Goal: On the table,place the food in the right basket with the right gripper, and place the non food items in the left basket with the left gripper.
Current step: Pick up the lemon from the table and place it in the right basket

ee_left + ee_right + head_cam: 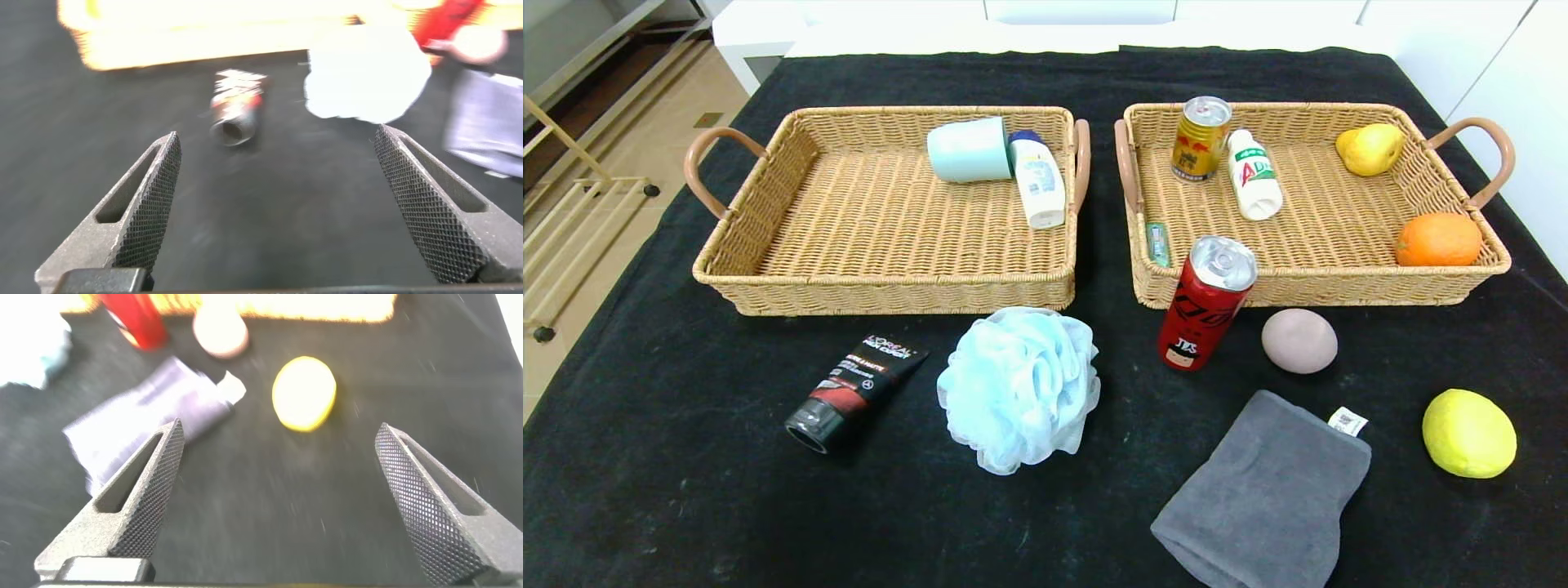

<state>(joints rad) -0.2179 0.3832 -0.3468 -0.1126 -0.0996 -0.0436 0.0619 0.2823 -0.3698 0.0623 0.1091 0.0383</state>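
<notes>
A grey cloth (1266,498) lies nearest in the head view, at the front edge of the black table (645,490). Beside it on the right sits a lemon (1468,433); behind it are a pinkish oval soap (1299,340) and an upright red can (1207,302), which stands just in front of the right basket (1339,287). Left of the can is a pale blue bath pouf (1019,388), then a black tube (854,392) lying flat. The right basket holds a gold can (1201,137), a white bottle (1254,174), a pear (1372,149), an orange (1438,239) and a small green item (1157,243). The left basket (882,292) holds a pale blue cup (969,149) on its side, touching a white lotion bottle (1038,180). Neither arm shows here.

In the left wrist view, the left gripper (278,208) hangs above bare table with its fingers spread wide and nothing between them; the black tube (234,122) and pouf (368,72) lie beyond.

In the right wrist view, the right gripper (279,505) also has its fingers wide apart and holds nothing, with the lemon (304,394), cloth (143,425), soap (221,331) and red can (135,322) beyond.
</notes>
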